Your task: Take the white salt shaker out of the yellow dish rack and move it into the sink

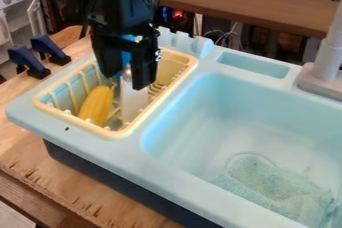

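Fingers apart, the claw [124, 79] hangs at a white bottle [134, 103] in the basket [115, 134].

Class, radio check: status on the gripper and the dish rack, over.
Gripper over the cream rack, fingers apart. White item in the rack, right by the fingertips; grip unconfirmed. Yellow item close beside it, could crowd the fingers.

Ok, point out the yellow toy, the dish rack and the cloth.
Yellow toy [97, 104]: camera view, middle of its body.
Dish rack [112, 134]: camera view, near corner of its rim.
Cloth [268, 184]: camera view, around its middle.
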### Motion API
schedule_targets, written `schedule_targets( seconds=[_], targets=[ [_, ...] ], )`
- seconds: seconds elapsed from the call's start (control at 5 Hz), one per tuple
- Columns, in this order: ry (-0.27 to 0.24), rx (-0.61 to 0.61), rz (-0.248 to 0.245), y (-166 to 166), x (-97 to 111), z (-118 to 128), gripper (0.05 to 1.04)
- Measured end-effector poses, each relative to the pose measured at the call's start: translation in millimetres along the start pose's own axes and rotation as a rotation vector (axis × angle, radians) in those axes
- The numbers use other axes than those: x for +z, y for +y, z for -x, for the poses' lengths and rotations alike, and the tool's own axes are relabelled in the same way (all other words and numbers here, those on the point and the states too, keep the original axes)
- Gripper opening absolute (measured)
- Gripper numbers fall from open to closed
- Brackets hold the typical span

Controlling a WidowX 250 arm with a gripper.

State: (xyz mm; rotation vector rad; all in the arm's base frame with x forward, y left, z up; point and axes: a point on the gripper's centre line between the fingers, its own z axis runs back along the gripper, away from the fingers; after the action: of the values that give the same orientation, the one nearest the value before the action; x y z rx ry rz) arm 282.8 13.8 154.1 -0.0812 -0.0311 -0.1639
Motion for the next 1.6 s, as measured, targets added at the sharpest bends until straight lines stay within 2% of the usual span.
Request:
schedule_targets(
  seconds=[0.2, 0.4, 0.6, 0.8, 1.0, 1.2, 1.4, 1.6],
  targets=[
    [-0.01, 0.031, -0.01, 7.0, 0.1, -0.4, 0.711],
    [-0.031, 0.031, -0.015, 7.8, 0.3, -2.9, 0.523],
    [-0.053, 0.015, -0.018, 2.1, 5.8, -2.3, 0.506],
    [-0.083, 0.011, -0.033, -10.4, 20.6, 1.4, 0.506],
    [-0.147, 0.019, -0.104, -28.2, 46.7, 15.3, 0.507],
    [-0.172, -0.019, -0.166, -52.3, 64.8, 22.2, 0.507],
    [-0.193, -0.094, -0.176, -68.6, 80.2, -6.2, 0.507],
    [-0.198, -0.154, -0.167, -82.9, 85.2, -31.3, 0.507]
  ],
)
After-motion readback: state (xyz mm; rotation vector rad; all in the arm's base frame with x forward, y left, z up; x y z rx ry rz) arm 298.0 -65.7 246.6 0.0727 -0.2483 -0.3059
